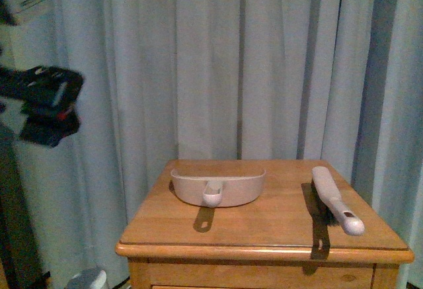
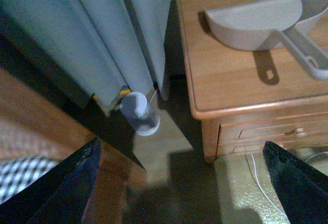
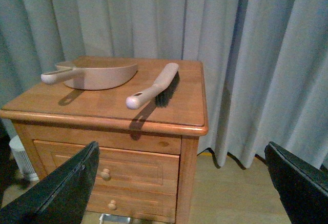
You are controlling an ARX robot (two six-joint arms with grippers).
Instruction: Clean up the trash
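Your left arm (image 1: 45, 102) shows at the edge of the front view as a blurred black block, with a small red spot and a few pale marks on it. From the wrist cameras, the left gripper (image 2: 180, 143) and right gripper (image 3: 182, 144) look alike: two matte black, wedge-shaped fingers (image 2: 61, 188) each, tapering to blunt tips.

Legible text, brands, numbers, signs: none. Pale label (image 1: 26, 1) on a box above the left gripper (image 1: 47, 127): print too blurred to read. Dustpan (image 1: 218, 186), brush (image 1: 336, 200): no readable markings.
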